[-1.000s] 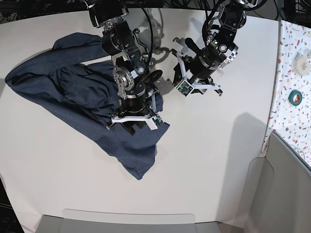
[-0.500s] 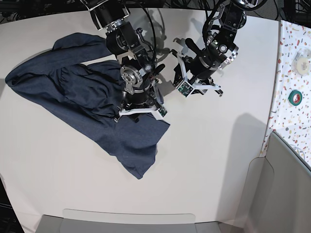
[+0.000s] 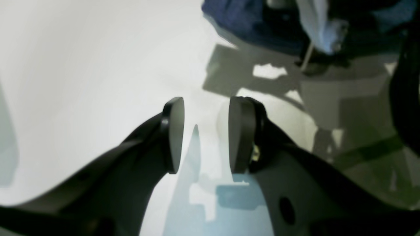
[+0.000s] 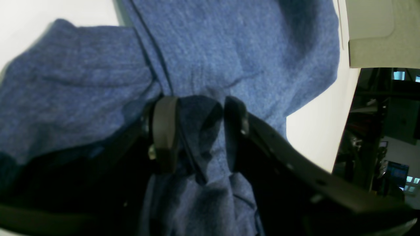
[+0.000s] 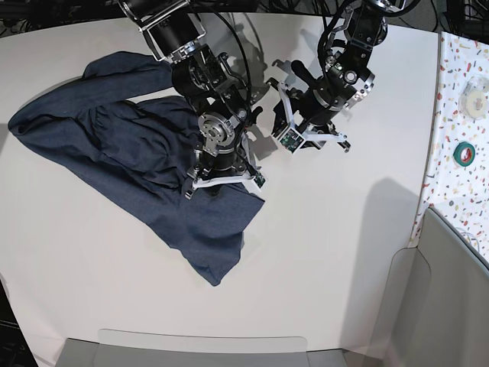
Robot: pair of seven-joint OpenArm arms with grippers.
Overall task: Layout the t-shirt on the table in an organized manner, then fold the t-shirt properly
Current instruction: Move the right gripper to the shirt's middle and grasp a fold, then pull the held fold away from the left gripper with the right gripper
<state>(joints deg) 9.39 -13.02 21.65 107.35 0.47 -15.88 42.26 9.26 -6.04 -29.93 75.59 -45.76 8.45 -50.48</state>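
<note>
The dark navy t-shirt [image 5: 114,145] lies crumpled across the left half of the white table [image 5: 328,252], one corner pointing toward the front edge. My right gripper [image 5: 221,182] stands over the shirt's right edge. In the right wrist view this gripper [image 4: 200,131] is part open over the t-shirt [image 4: 229,42], with blue cloth showing through the gap between its fingers [image 4: 165,131]. My left gripper [image 5: 313,138] hovers above bare table just right of the shirt. Up close it [image 3: 205,134] is open and holds nothing, and the t-shirt [image 3: 249,23] shows at the top of that view.
A speckled strip [image 5: 458,115] runs along the right side, carrying a green tape roll [image 5: 464,153] and a white roll [image 5: 477,99]. Grey panels [image 5: 451,290] stand at the lower right. A grey tray edge [image 5: 199,348] borders the table's front.
My right arm has come down lower over the shirt. The left arm has stayed put.
</note>
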